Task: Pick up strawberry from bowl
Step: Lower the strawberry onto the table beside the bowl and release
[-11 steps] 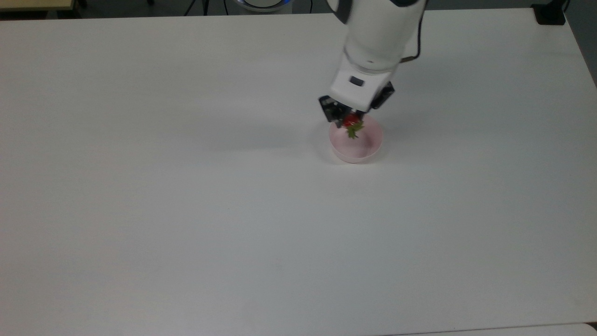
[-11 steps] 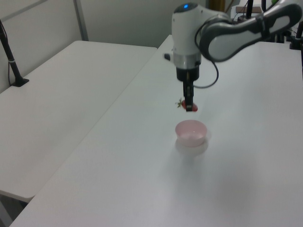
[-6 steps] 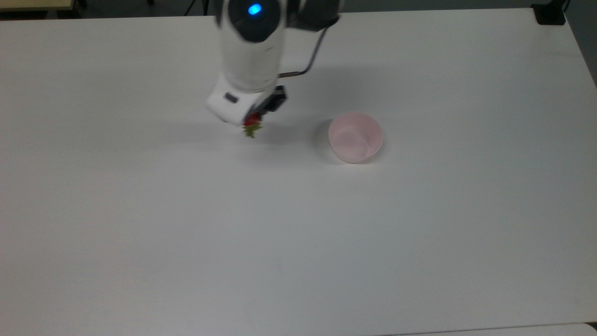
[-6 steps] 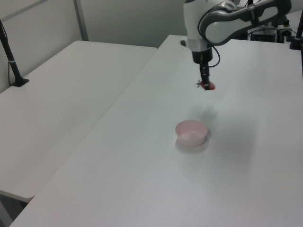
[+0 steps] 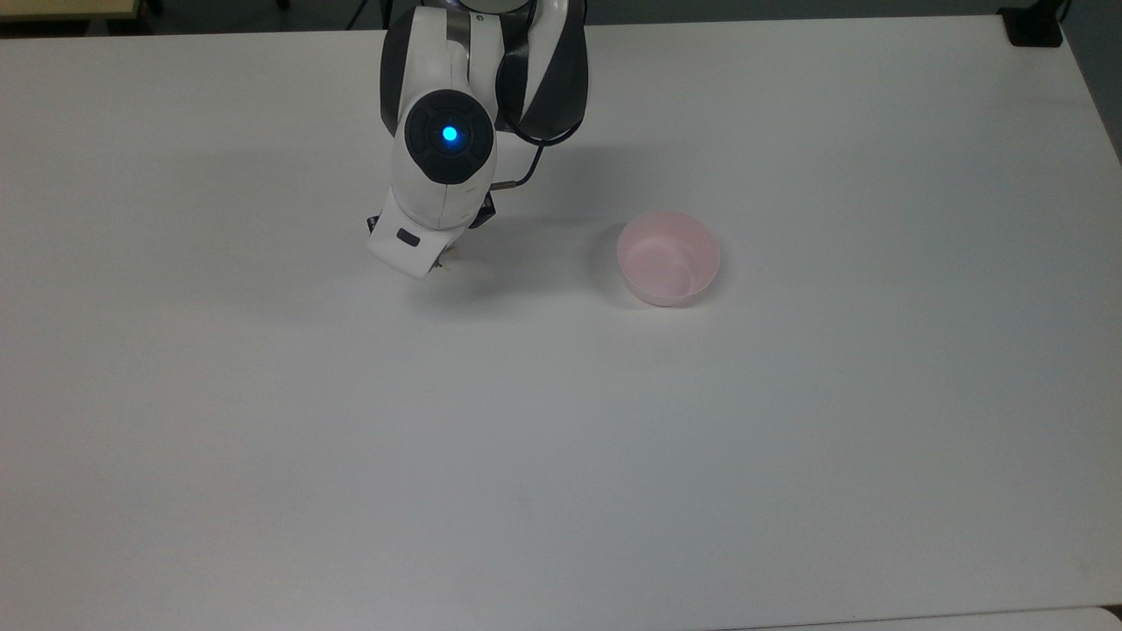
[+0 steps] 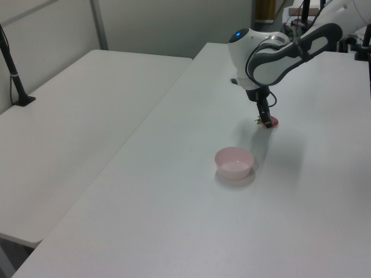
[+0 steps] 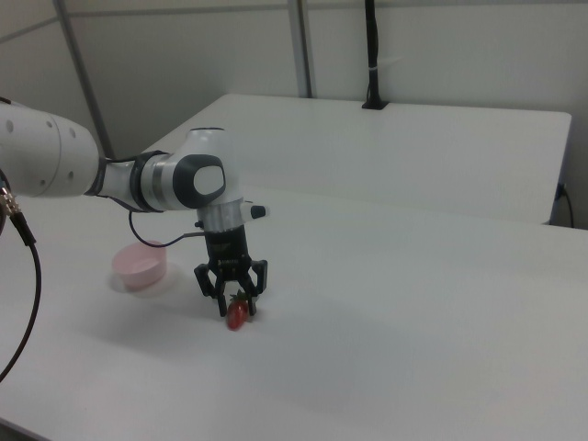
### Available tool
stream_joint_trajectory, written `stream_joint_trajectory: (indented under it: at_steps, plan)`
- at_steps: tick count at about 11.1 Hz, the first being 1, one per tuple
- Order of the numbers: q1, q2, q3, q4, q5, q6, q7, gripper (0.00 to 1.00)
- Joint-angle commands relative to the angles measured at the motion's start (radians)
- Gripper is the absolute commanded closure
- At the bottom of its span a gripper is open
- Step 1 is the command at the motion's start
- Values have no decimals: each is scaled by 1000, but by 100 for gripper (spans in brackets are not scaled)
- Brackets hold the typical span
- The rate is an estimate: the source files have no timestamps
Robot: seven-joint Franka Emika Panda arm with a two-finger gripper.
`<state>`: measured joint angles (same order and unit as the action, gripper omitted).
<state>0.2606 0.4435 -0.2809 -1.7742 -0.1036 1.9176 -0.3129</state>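
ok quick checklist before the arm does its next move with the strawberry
1. Strawberry out of the bowl: ok, it is well apart from the bowl in the right view.
2. Bowl upright and empty: ok, the top view shows a bare pink inside.
3. Strawberry between the fingers of the gripper: ok, it sits at the fingertips.
4. Firm hold on the strawberry: cannot tell, the fingers look spread around it.
5. Strawberry resting on the table or just above it: cannot tell.
6. Free table around the gripper: ok.
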Motion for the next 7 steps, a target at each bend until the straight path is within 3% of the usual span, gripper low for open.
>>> stream_joint_trajectory:
  at_steps: [1,3,4,5,7]
  plan:
    - [14,-116,-9,-21,-22,6,78,0]
    - [16,-262,-3,-4,-27,-24,199,0]
    - [17,-305,8,31,-37,-113,257,0]
    - [11,-343,35,53,-44,-203,283,0]
    - [-65,-405,145,50,-30,-244,291,0]
